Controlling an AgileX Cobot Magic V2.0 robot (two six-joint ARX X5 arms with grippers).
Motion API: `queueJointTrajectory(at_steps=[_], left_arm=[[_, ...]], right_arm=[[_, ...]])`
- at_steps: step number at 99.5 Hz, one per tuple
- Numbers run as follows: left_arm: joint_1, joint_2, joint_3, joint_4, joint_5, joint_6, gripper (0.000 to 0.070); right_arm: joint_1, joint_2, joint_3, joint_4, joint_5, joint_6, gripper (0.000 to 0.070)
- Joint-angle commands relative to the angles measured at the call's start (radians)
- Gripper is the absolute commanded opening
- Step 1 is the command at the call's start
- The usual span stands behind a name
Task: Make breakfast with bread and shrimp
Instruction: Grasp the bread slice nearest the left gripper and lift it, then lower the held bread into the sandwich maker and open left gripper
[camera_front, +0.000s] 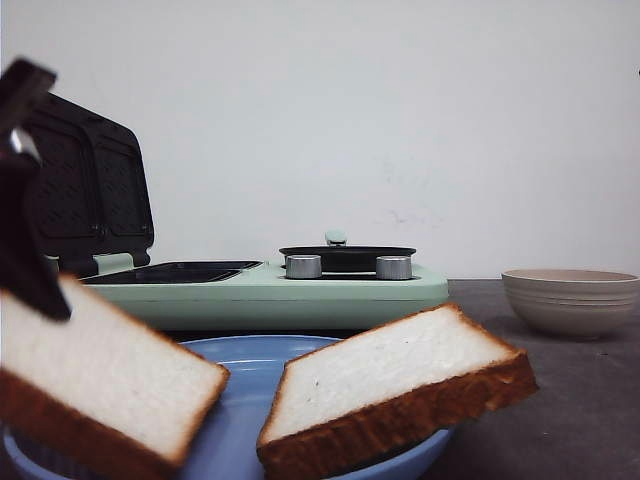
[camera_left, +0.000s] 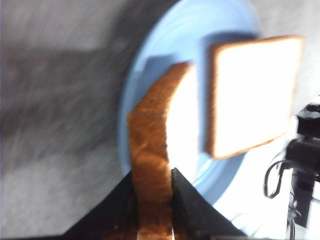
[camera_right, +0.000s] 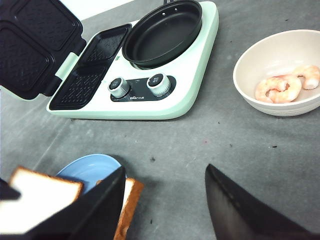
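My left gripper (camera_left: 152, 172) is shut on the brown crust edge of one bread slice (camera_left: 157, 130), holding it tilted above the left side of the blue plate (camera_front: 245, 365). In the front view this gripper (camera_front: 35, 280) shows dark at the far left on that slice (camera_front: 100, 385). The second bread slice (camera_front: 400, 385) leans on the plate's right rim. Three pale orange shrimp (camera_right: 277, 89) lie in the beige bowl (camera_right: 245, 60). My right gripper (camera_right: 164, 172) is open above bare table, right of the plate (camera_right: 87, 167), holding nothing.
A mint-green sandwich maker (camera_right: 150, 107) stands behind the plate, its black lid (camera_right: 30, 45) open toward the left and a black pan (camera_right: 162, 32) on its right half. The bowl (camera_front: 572, 298) sits to the right of it. Grey table surrounds them.
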Motion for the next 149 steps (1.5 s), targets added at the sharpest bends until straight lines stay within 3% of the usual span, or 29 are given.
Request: queueJointTrajectory(at_steps=[1,35,45,57,68,94,115,149], left_arm=[[0.001,-0.014,0.024,0.013,0.006,-0.001,0.0000],[0.012,-0.103,0.032,0.172,0.067,-0.163,0.0000],[0.012,-0.118,0.035,0.276,0.071,-0.255,0.0000],[0.012,-0.121,0.077,0.397,0.008,-0.352,0.0000],[0.011,-0.114,0.161,0.433,-0.101,-0.360,0.0001],[0.011,0.010,0.463,0.408,-0.295,-0.285,0.0003],[0.011,0.198,0.744,0.273,-0.426,-0.165,0.0003],[-0.008,0.528,1.196,-0.058,-0.678,0.071,0.0003]], right_arm=[[0.004,0.002,0.016,0.008,0.004,-0.013,0.0312],[0.004,0.002,0.016,0.008,0.004,-0.013,0.0312],[0.004,0.002,0.016,0.006,0.004,-0.013,0.0312],[0.004,0.002,0.016,0.006,0.004,-0.016,0.0312],[0.004,0.002,0.016,0.006,0.004,-0.021,0.0312],[0.006,0.002,0.016,0.006,0.020,-0.035,0.0312],[0.023,0.002,0.016,0.006,0.031,-0.043,0.0312],[0.024,0.002,0.016,0.006,0.040,-0.042,0.0312]])
